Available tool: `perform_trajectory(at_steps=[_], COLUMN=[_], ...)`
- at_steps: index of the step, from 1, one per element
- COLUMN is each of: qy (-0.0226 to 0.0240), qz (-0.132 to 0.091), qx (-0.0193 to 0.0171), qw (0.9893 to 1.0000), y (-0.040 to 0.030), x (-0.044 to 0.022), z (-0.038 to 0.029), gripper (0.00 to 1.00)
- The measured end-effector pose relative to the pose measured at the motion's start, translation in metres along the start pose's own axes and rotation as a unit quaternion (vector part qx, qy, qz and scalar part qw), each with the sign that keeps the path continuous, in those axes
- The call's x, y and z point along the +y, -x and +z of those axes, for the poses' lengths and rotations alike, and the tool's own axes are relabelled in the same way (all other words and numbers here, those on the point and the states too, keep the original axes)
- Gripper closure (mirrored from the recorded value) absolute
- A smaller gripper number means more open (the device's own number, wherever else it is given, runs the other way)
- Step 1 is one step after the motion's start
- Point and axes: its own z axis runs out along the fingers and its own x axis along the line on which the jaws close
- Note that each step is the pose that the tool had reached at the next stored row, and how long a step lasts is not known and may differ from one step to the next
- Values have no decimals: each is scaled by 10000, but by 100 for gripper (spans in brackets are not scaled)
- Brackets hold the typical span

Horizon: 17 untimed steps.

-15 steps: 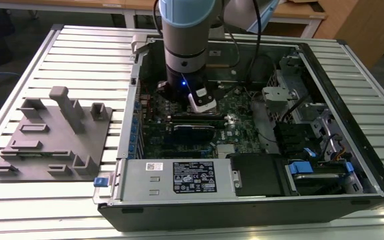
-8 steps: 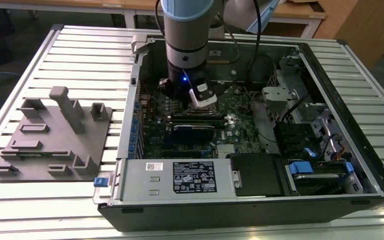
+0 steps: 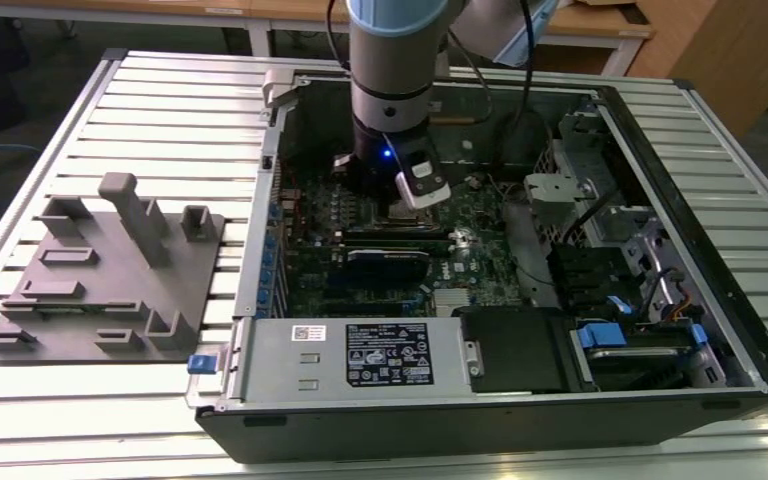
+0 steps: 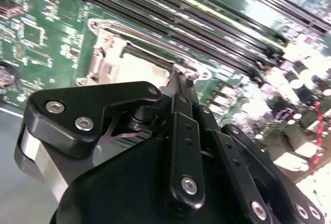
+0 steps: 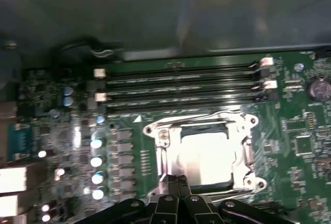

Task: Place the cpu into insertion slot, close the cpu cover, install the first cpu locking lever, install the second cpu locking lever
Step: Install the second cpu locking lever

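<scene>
1. On the slatted worktop (image 3: 157, 90), at the exterior view's left, a grey fixture block (image 3: 104, 275) lies beside an open computer case (image 3: 518, 330).
2. Inside it, the arm's gripper (image 5: 175, 182) hangs low over the green motherboard (image 5: 300, 182), its fingers (image 4: 182, 87) pressed together, gripping nothing.
3. Their tips meet the insertion slot's (image 5: 160, 136) rim; the cpu (image 5: 207, 154) lies seated under the lowered cpu cover (image 5: 238, 125).

Arm (image 3: 392, 60) vertical, tool (image 5: 176, 183) pinched together
</scene>
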Motion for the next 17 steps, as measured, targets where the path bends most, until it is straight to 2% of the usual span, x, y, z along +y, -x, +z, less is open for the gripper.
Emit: perform_trajectory(at_steps=[5, 11, 14, 17], qy=[-72, -149, -183, -228], qz=[-4, -8, -8, -11], qx=[-7, -15, -18, -23], qw=[10000, 9999, 9998, 9997], y=[78, 205, 217, 218], x=[96, 170, 227, 248], z=[29, 55, 63, 66], gripper=[90, 90, 90, 90])
